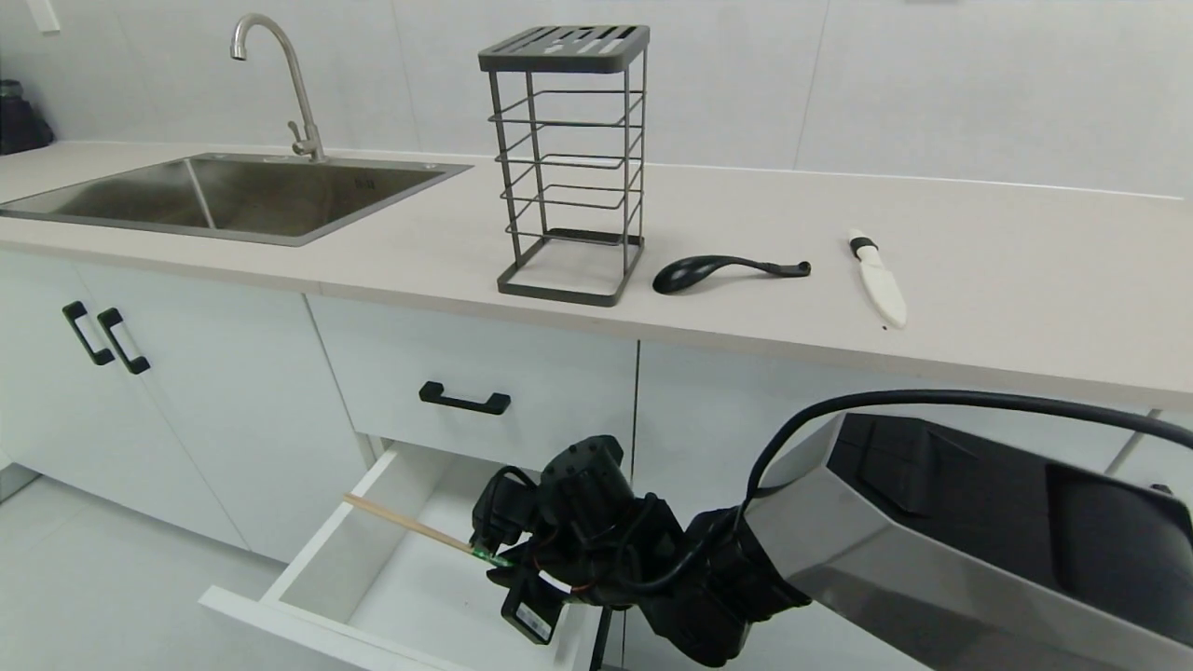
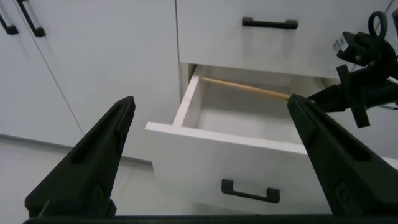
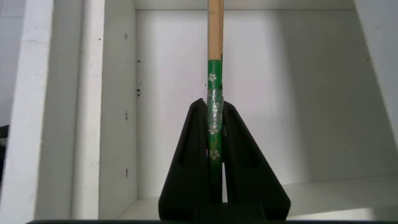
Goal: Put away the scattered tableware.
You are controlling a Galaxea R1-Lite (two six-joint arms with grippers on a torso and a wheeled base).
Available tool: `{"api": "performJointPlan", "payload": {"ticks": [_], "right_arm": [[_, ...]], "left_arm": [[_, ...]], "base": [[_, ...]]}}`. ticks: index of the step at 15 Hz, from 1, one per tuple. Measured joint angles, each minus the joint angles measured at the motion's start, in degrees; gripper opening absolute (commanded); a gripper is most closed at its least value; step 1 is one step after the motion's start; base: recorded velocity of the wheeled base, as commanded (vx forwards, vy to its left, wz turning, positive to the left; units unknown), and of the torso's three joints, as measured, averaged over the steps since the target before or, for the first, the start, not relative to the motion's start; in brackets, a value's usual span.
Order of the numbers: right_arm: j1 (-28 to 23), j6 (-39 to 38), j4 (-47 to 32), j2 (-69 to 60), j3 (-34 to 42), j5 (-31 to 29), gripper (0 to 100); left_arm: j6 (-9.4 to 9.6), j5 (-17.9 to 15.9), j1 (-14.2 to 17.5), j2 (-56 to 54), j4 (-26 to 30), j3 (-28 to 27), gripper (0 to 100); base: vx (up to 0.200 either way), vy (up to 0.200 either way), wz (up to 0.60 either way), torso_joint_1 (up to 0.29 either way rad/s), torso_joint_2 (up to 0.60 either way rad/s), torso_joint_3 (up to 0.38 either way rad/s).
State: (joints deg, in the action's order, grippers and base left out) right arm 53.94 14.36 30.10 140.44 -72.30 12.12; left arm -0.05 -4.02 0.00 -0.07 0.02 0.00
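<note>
Counter [image 1: 979, 252] with rack [image 1: 564, 51], spoon [image 1: 685, 274], knife [image 1: 881, 280]

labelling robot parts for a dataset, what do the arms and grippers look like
The right arm has a silver-grey angular shell with black panels and a thick black cable. Its right gripper is black with loose wiring; the left gripper has black wedge-shaped fingers.

- Counter [image 1: 979, 252]: sink [image 1: 233, 196] at L, rack [image 1: 569, 168] mid.
- Spoon [image 1: 718, 272] just R of rack; knife [image 1: 878, 278] R of spoon, apart.
- Drawer [image 1: 308, 568] below counter, pulled out, under rack.
- Chopstick [image 1: 401, 522] over drawer, one end in R gripper [image 1: 492, 557].
</note>
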Motion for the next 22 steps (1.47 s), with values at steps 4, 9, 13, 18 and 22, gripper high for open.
{"api": "performJointPlan", "payload": {"ticks": [4,9,13,18,22], "right_arm": [[0.0,0.0,-0.5,0.9,-2.6,0.0,0],[-0.1,0.1,-1.2,2.4,-7.5,0.0,0],[-0.4,-0.1,-6.7,5.4,-15.1,-1.1,0],[-0.3,-2.6,-6.4,6.3,-12.8,-11.6,0],[1.4,-3.9,-5.0,5.2,-10.6,-13.7,0]], "left_arm": [[-0.02,0.0,0.0,0.0,-0.1,0.0,100],[-0.02,0.0,0.0,0.0,-0.1,0.0,100],[-0.02,0.0,0.0,0.0,-0.1,0.0,100],[-0.02,0.0,0.0,0.0,-0.1,0.0,100],[-0.02,0.0,0.0,0.0,-0.1,0.0,100]], "base": [[0.0,0.0,0.0,-0.041,0.2,0.062],[0.0,0.0,0.0,0.001,0.04,0.013],[0.0,0.0,0.0,-0.001,0.0,0.013],[0.0,0.0,0.0,0.0,0.0,0.0],[0.0,0.0,0.0,0.0,0.0,0.0]]}}
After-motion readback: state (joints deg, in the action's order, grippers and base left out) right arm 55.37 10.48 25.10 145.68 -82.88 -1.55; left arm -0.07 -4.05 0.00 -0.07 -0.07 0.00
